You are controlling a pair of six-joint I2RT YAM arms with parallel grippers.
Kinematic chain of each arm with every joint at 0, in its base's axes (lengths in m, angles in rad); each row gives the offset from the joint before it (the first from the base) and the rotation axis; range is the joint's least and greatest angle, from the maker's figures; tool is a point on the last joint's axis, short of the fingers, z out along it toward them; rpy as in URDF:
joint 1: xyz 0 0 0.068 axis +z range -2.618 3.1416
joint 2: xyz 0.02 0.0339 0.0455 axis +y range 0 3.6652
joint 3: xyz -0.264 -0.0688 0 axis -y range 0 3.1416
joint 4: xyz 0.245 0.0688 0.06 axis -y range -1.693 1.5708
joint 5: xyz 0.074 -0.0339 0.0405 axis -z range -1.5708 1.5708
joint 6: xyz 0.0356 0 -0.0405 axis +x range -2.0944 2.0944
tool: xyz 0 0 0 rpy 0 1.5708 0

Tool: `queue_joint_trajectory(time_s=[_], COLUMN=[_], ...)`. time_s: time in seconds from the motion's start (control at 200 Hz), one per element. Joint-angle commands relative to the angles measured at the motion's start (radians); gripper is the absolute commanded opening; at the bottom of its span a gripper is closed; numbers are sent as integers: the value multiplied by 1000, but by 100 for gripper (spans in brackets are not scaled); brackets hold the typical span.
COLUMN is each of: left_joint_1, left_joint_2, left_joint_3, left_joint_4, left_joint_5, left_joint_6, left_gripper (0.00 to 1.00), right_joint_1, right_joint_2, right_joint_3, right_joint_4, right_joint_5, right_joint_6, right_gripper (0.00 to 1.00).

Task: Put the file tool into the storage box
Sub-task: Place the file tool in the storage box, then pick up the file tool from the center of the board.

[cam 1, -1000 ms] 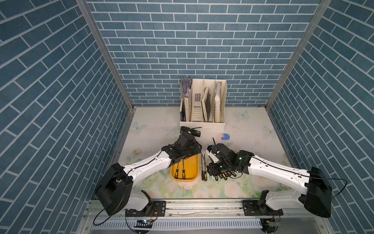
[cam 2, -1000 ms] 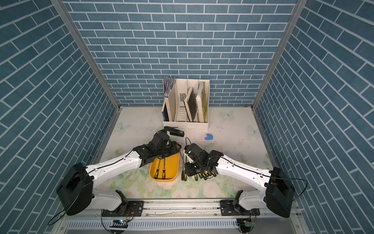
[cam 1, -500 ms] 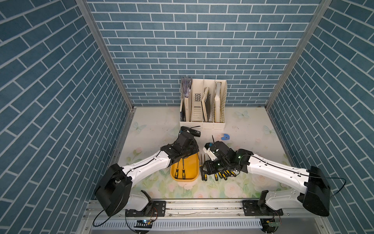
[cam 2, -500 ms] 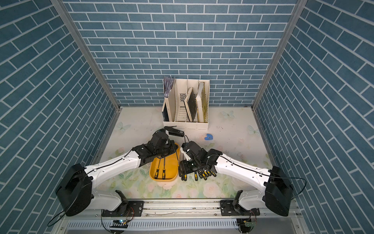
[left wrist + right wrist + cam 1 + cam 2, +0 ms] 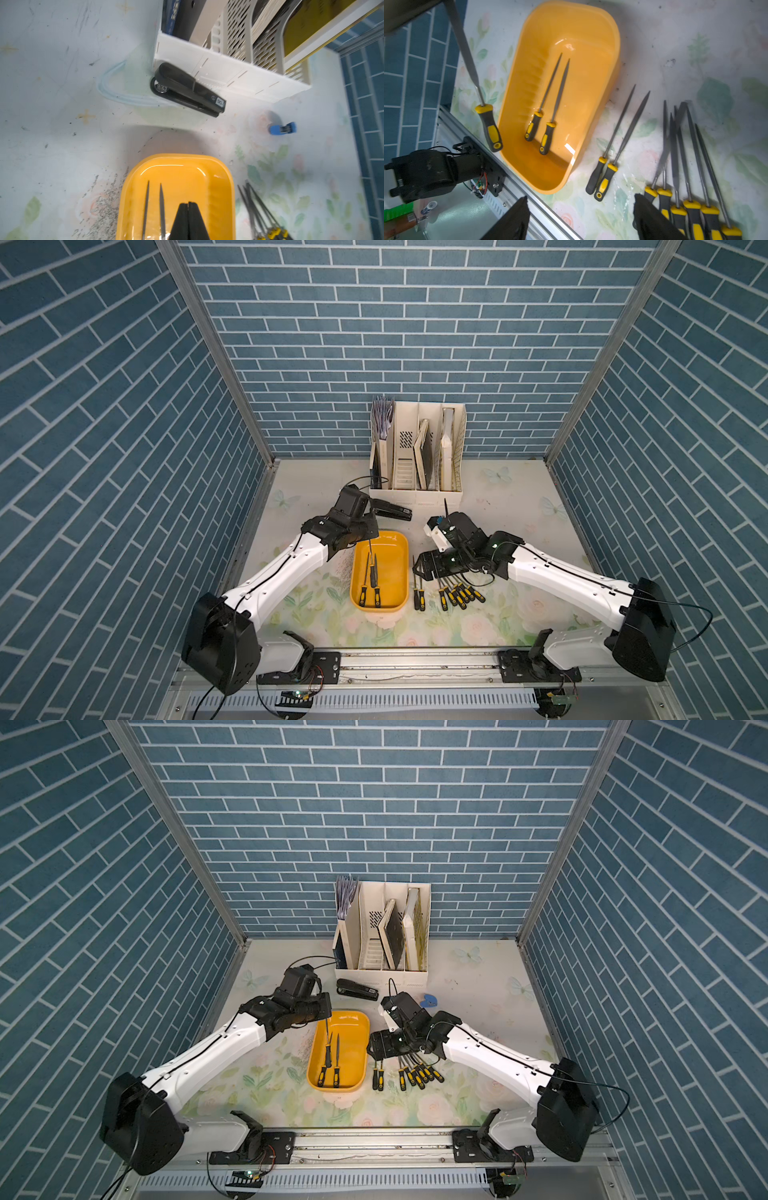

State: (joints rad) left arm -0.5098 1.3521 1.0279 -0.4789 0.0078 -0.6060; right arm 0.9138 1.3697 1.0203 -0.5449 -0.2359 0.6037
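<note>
The yellow-orange storage box (image 5: 392,568) (image 5: 353,1048) lies between my arms, with two black-and-yellow files flat inside it (image 5: 548,128). Another file tool (image 5: 488,124) hangs handle-down by the box's left rim, its blade running up into my left gripper (image 5: 368,533) (image 5: 188,204), which is shut on the blade tip over the box's far end. My right gripper (image 5: 424,566) (image 5: 581,204) is open and holds nothing. It hovers to the right of the box, above the loose files. The wrist view of the left arm hides the held file under its jaws.
Two files (image 5: 417,593) and several more fanned out (image 5: 457,593) lie on the flowered mat right of the box. A white magazine rack (image 5: 415,456) stands at the back, with a black stapler (image 5: 390,512) in front of it. A small blue object (image 5: 428,1001) lies nearby.
My left gripper has shut on the file's blade. My right gripper has opened wide and let go of the file. My left arm has moved back toward the rack; my right arm has barely shifted.
</note>
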Motion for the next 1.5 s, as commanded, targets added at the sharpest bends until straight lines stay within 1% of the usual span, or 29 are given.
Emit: queue_joint_trajectory(time_s=[0.0, 0.15, 0.285, 0.47, 0.55, 0.62, 0.75, 0.87, 1.06, 1.29, 1.425, 1.445, 1.495], left_joint_1=[6, 5, 1, -9, -13, -15, -22, -25, -26, -27, -27, -27, -26], left_joint_2=[58, 117, 139, 179, 188, 192, 198, 188, 133, 72, 52, 50, 47], left_joint_3=[-35, -74, -115, -150, -160, -165, -163, -159, -148, -132, -125, -124, -124], left_joint_4=[-19, 43, 89, 117, 118, 111, 105, 92, 70, 42, 28, 27, 25], left_joint_5=[-47, -63, -61, -60, -69, -79, -81, -84, -78, -66, -69, -70, -69], left_joint_6=[63, 54, 46, 42, 34, 16, -5, -9, -11, -11, -9, -9, -8], left_gripper=[0, 0, 0, 0, 10, 21, 27, 28, 28, 28, 29, 29, 29], right_joint_1=[0, 0, 8, 54, 71, 82, 95, 99, 100, 100, 100, 99, 99], right_joint_2=[30, 57, 83, 134, 156, 169, 197, 213, 244, 285, 274, 268, 257], right_joint_3=[-31, -65, -97, -117, -127, -139, -142, -126, -121, -102, -100, -100, -103], right_joint_4=[-33, -7, 24, 43, 54, 66, 74, 60, 43, 11, -35, -44, -63], right_joint_5=[18, 17, -6, -6, -3, 1, 10, 33, 71, 118, 155, 182, 200], right_joint_6=[-45, -43, -35, -16, -4, 9, 21, 21, 20, 12, 14, 16, 18], right_gripper=[81, 80, 75, 70, 68, 66, 63, 61, 56, 56, 55, 54, 53])
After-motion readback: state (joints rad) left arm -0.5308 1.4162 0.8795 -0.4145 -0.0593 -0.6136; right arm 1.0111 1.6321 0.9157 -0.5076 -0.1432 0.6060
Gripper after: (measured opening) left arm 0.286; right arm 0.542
